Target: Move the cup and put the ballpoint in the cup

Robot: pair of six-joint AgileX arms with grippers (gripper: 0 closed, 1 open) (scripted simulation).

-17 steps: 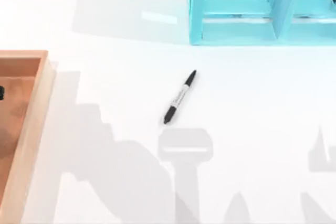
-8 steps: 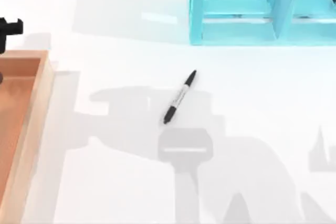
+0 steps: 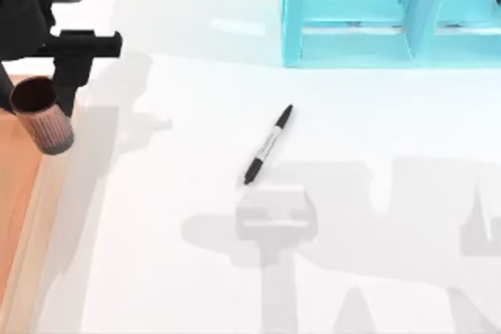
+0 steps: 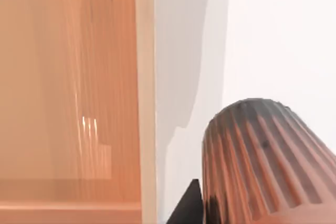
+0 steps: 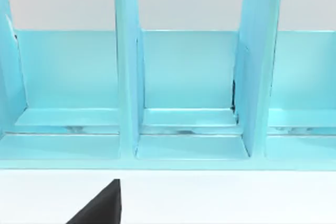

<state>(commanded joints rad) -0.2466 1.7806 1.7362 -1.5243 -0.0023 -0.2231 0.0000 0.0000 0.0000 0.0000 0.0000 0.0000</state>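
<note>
- Broadly, the white table (image 3: 368,217) carries a turquoise shelf unit (image 3: 352,44) with upright dividers at its far right side, and a shallow wooden tray (image 3: 19,217) along its left edge.
- My left arm reaches in from the far left corner in the top view, its dark body angled down toward the tray's near-table edge, with the left gripper (image 3: 59,107) at the end of it, above the tray's rim.
- Closed on the wall of the cup (image 3: 43,119), that gripper holds the reddish-brown cylinder tilted, its dark mouth turned toward the far left; the cup hangs over the tray's rim. From the left wrist view the ribbed cup (image 4: 265,166) sits close under the camera, with one black fingertip (image 4: 189,205) against its side and the tray (image 4: 68,93) beyond.
- Well apart from the cup, the ballpoint (image 3: 268,145) lies flat on the bare table near the middle, slanted, one black end toward the shelf unit.
- From the right wrist view the shelf unit (image 5: 184,93) faces the camera, with a dark corner low in the picture; I cannot tell how the right gripper's jaws stand.
</note>
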